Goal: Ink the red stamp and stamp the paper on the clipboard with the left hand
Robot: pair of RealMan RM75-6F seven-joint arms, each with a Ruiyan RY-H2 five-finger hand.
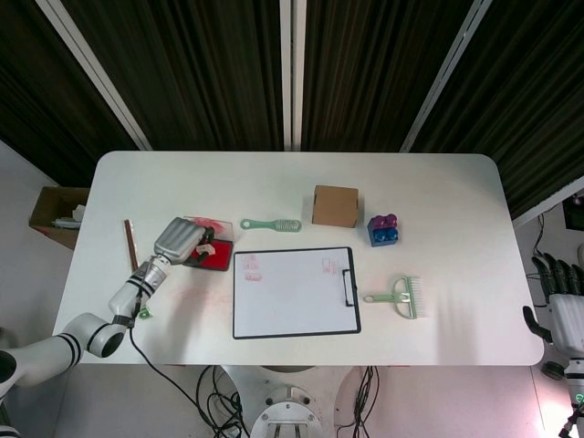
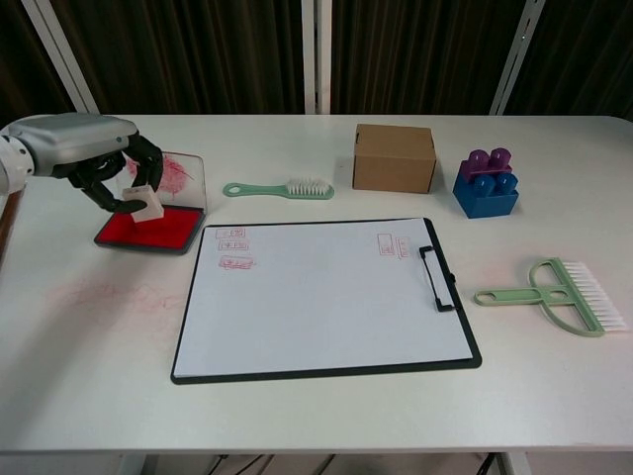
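My left hand grips a small pale stamp block and holds it down at the red ink pad, near the pad's back edge. The pad's clear lid, smeared red, stands open behind it. To the right lies the black clipboard with white paper bearing a few faint red prints at its upper left and upper right. My right hand hangs off the table's right edge, fingers apart, holding nothing.
A green brush lies behind the clipboard, with a cardboard box and blue-and-purple blocks further right. A green comb-like brush rests right of the clip. A brown stick lies at the far left. Red smudges mark the tabletop.
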